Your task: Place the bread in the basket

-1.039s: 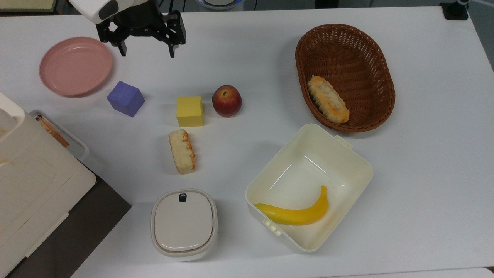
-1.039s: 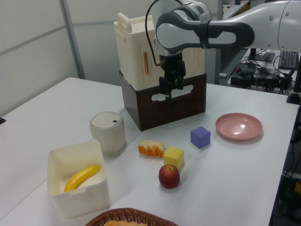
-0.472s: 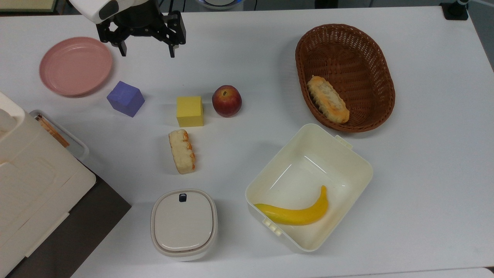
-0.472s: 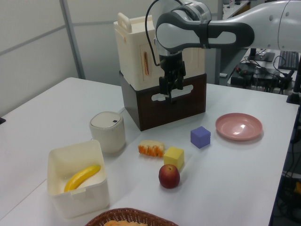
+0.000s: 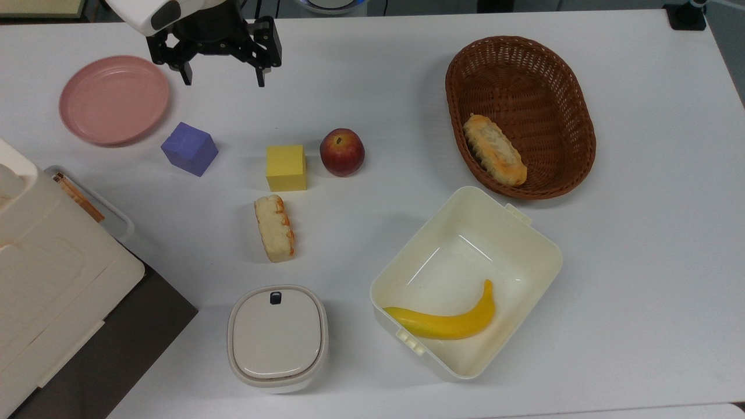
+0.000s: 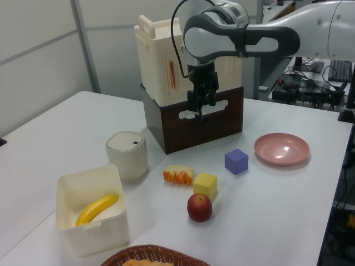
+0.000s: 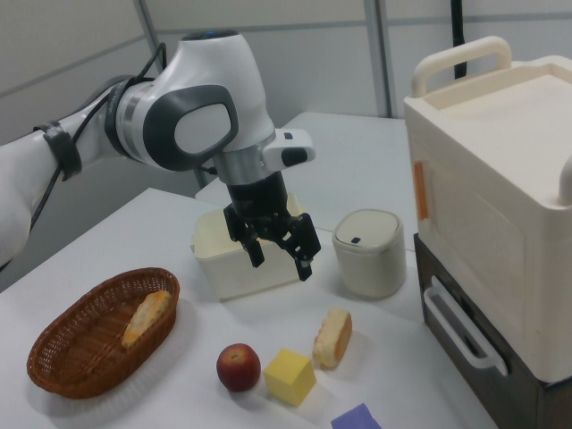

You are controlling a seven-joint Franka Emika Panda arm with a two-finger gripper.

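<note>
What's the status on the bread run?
Hand open, empty, raised near pink plate. Bread on table beside yellow cube, untouched. Basket already holds one roll.

In the top view, the fingers (image 5: 260, 77) hang over the worktop (image 5: 372, 81), just right of the plate (image 5: 114, 99). Below them lie two cubes (image 5: 190, 148) and the apple (image 5: 342, 152); the bread (image 5: 274, 227) lies further below. Far right of the fingers stands the basket (image 5: 576, 105), a roll (image 5: 495, 149) inside.

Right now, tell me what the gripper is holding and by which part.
Nothing. The gripper hangs open and empty above the table; the bread lies untouched on the table.
</note>
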